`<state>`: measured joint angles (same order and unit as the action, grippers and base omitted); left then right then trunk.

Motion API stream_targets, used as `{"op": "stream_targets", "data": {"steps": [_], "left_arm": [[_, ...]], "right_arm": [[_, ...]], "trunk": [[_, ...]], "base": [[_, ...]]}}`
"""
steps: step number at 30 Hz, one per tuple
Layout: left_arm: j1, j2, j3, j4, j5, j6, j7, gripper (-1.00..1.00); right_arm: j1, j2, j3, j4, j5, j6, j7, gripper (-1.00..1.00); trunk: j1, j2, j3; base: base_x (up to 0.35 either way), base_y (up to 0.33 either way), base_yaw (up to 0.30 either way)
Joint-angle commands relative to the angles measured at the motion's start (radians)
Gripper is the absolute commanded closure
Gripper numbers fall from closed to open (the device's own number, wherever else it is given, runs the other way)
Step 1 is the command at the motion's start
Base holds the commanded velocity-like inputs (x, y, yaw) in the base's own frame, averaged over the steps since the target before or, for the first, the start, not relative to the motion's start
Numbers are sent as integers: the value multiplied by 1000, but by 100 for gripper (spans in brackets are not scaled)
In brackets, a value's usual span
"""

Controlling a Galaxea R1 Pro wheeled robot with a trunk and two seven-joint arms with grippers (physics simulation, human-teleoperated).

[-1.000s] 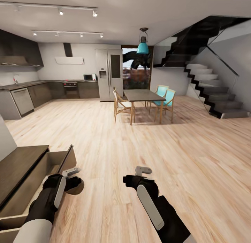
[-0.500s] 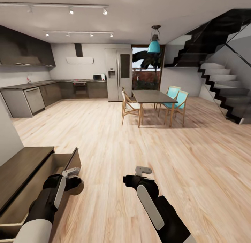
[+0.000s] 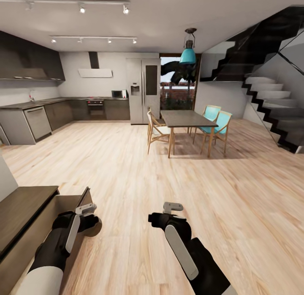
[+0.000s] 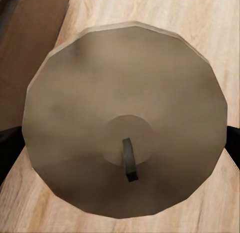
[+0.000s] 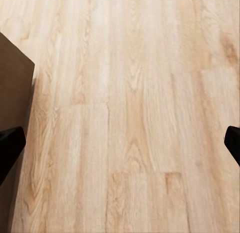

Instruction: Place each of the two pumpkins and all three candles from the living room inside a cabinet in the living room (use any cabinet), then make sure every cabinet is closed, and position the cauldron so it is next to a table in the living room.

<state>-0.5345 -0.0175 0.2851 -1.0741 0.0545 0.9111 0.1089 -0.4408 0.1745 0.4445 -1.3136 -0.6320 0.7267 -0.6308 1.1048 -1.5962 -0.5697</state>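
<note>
**Candle in your left gripper, beside the open cabinet drawer**

At the lower left of the head view you have the dark-brown cabinet [image 3: 23,206] with one drawer [image 3: 63,202] pulled open, its pale interior showing. Just right of it, your left gripper [image 3: 86,223] is clenched on a candle [image 4: 125,118]; in the left wrist view you look straight down on its round tan top and short dark wick, with the dark fingers [image 4: 10,153] at either side and wood floor [image 3: 126,168] beneath. Lower centre, your right gripper [image 3: 162,217] hangs over bare floor, its fingers spread apart with nothing between them. Farther back, in the upper middle, stand a dining table [image 3: 185,117] with chairs, and a staircase [image 3: 270,105] at the upper right.
</note>
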Motion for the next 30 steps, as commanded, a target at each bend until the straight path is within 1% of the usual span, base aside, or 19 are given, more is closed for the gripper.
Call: {"op": "stream_targets", "data": {"steps": [1,7,21,30], "left_arm": [[-1,-1,2,-1,7,3,6,100],[-1,-1,2,-1,7,2,6,100],[-1,-1,2,-1,7,2,6,100],[-1,-1,2,-1,7,2,6,100]], "right_arm": [[-1,0,5,-1,-9,1,-10,-100],[-1,0,14,-1,-8,0,-10,-100],[-1,0,14,-1,-9,0,-10,-100],[-1,0,15,-1,-9,0,-10,-100]], "trunk": [[1,-1,-1],[1,-1,-1],[1,-1,-1],[1,-1,-1]], "base": [[337,0,0],[336,-19,0],[336,-103,0],[336,-8,1]]}}
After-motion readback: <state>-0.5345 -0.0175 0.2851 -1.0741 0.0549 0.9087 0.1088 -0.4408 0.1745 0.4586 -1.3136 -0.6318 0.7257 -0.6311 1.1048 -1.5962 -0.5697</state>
